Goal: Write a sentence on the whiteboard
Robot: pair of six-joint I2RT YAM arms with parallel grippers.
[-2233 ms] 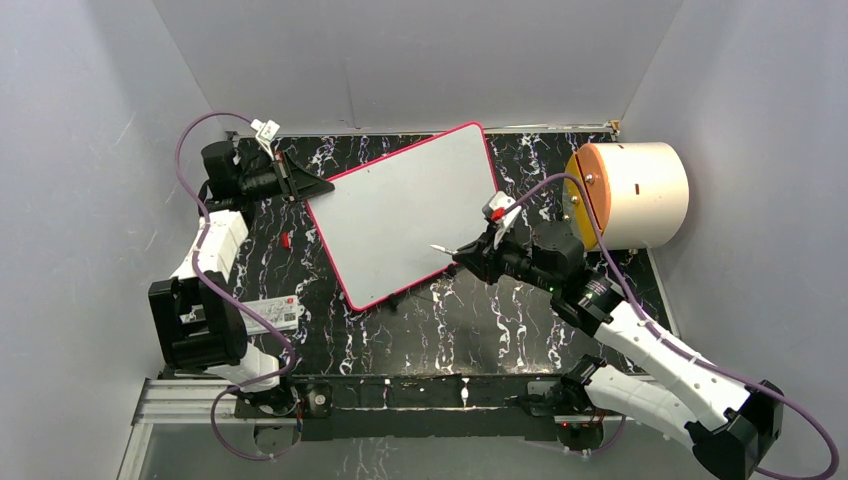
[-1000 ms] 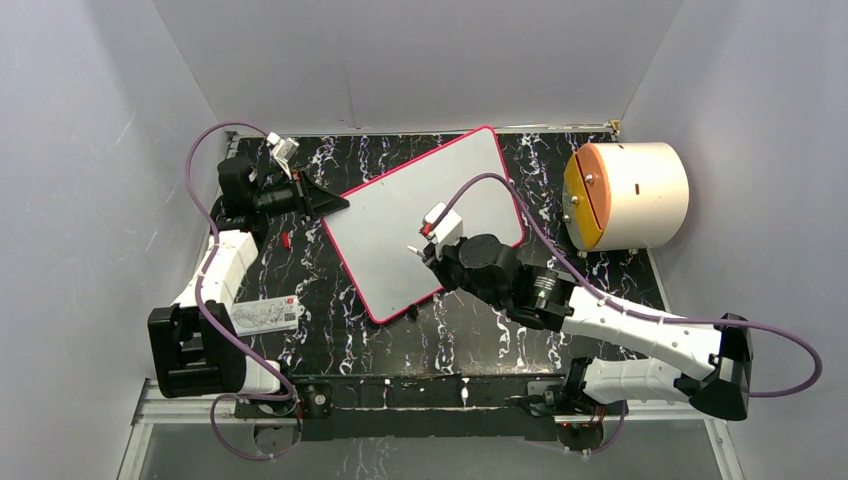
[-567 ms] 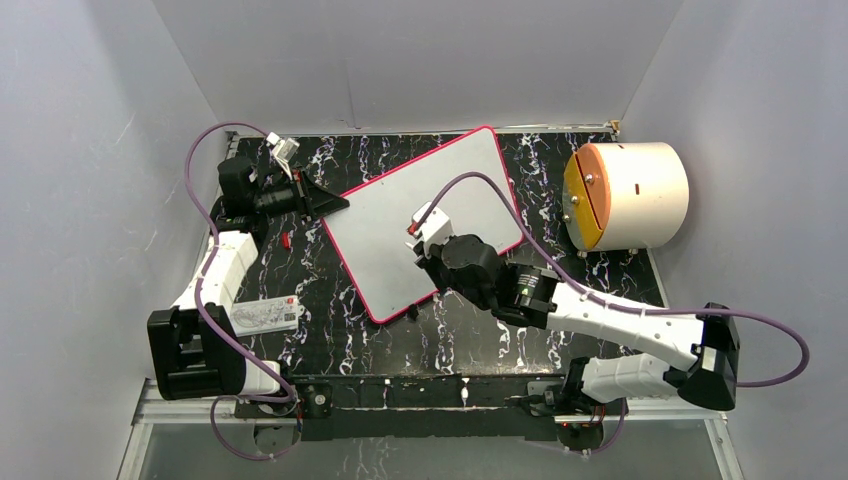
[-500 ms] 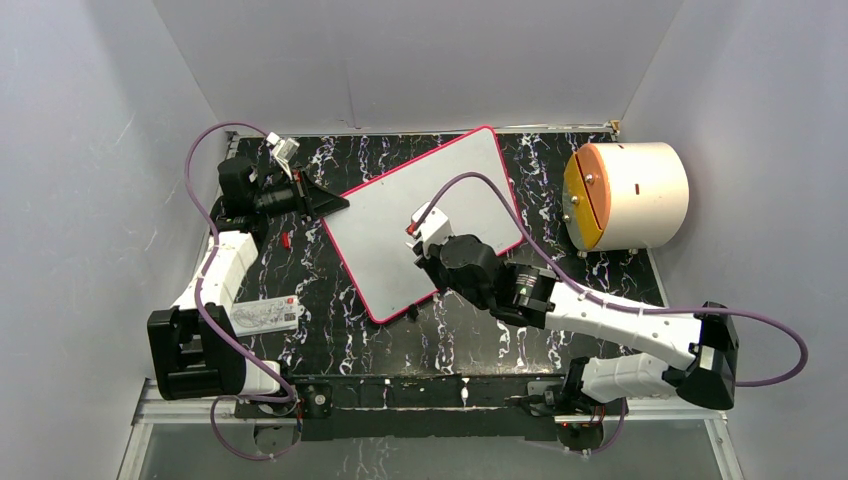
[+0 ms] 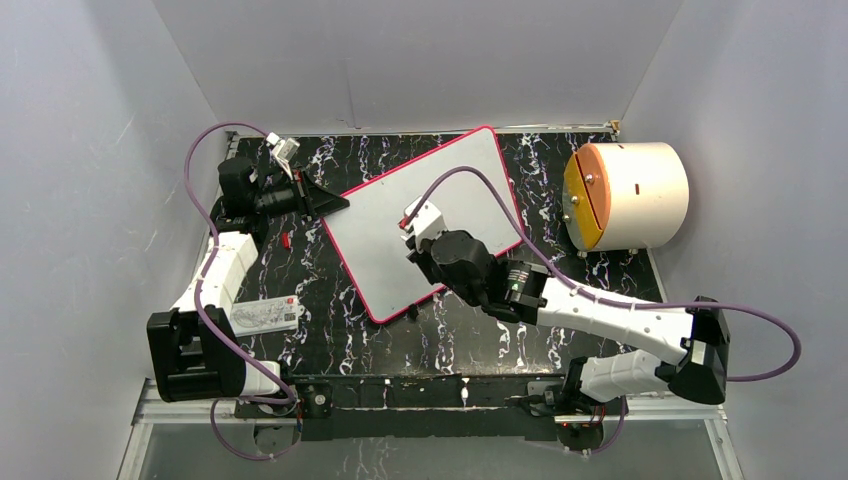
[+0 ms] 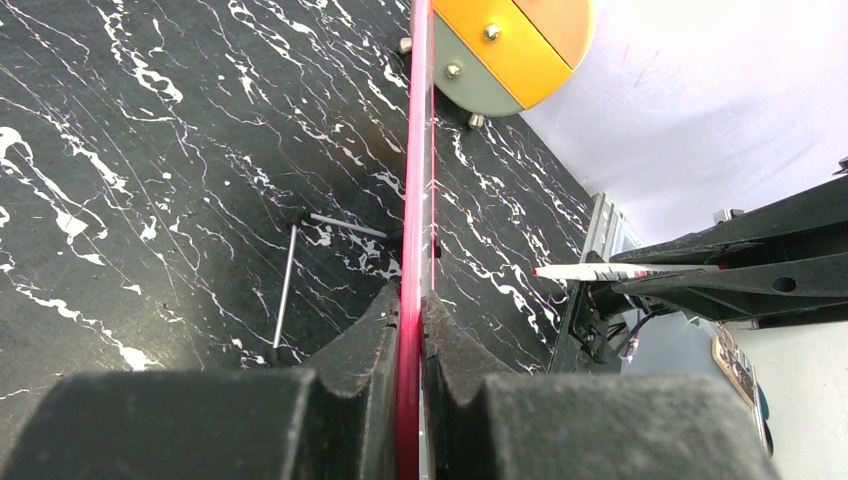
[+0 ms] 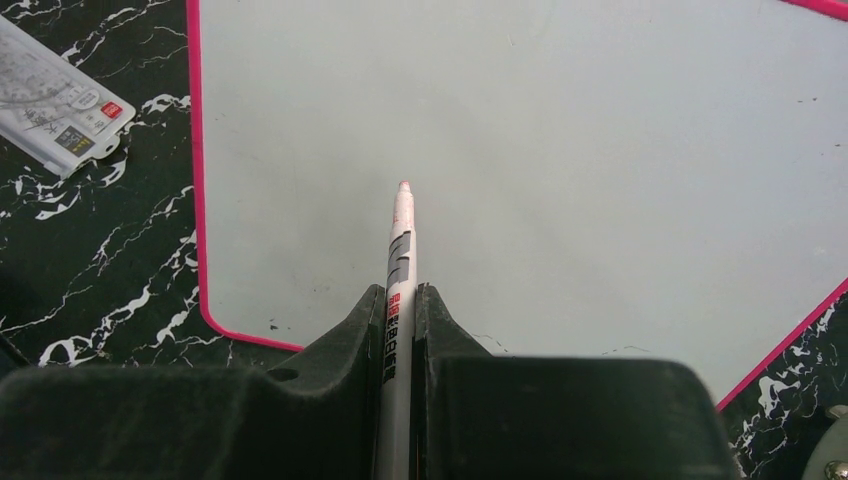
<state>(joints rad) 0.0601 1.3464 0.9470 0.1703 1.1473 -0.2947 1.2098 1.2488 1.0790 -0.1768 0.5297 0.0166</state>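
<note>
Right gripper [image 7: 400, 300] crept further in over whiteboard [image 7: 600, 150], pinched tight on marker [image 7: 403, 235]. Marker tip points straight ahead, blank whiteboard just beneath it. Left gripper [image 6: 410, 315] clamped on whiteboard edge, so right arm's the writer imo.

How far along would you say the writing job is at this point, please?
Done: the left jaws clamp the whiteboard by its rim, and the right jaws grip the marker, tip over the board. In hand: apparently lining up the first stroke. Left: the whole sentence; the board is blank.
</note>
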